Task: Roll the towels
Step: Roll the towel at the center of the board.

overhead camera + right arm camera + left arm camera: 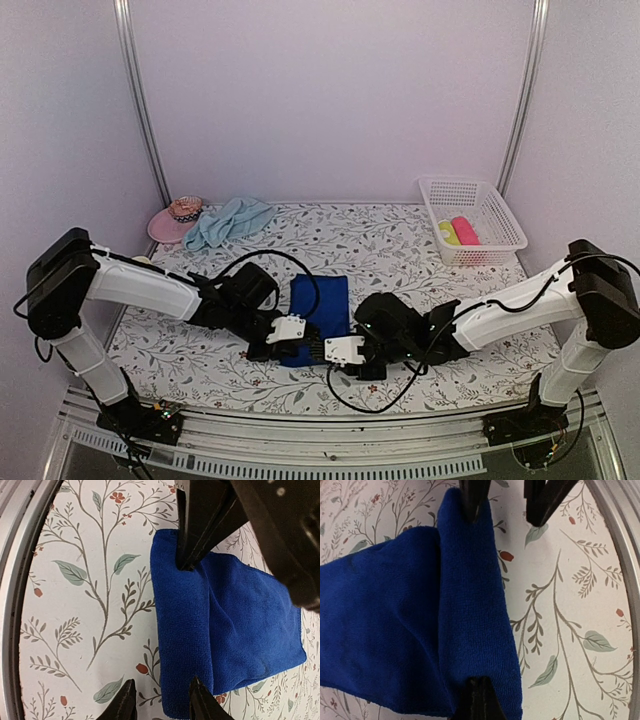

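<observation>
The royal blue towel lies flat at the middle of the floral tablecloth, close to the near edge between the two arms. Along its near edge a raised band of cloth sits doubled over the rest of the towel.

The left gripper is at the left end of that band. Its fingers are pressed together and rest on top of the doubled cloth. In the right wrist view the same closed tip meets the towel at its corner.

The right gripper is at the other end of the band with its fingers spread. One finger lies over the towel's edge. The other stands over bare tablecloth just beside the towel, on the side of the metal rail. The towel's near edge runs between the two tips. Whether the tip over the towel presses into the cloth cannot be told.

The pale aqua towel lies crumpled at the far left of the table, touching a pink plate with a bowl on it. A white basket at the far right holds a yellow roll and a pink roll.
</observation>
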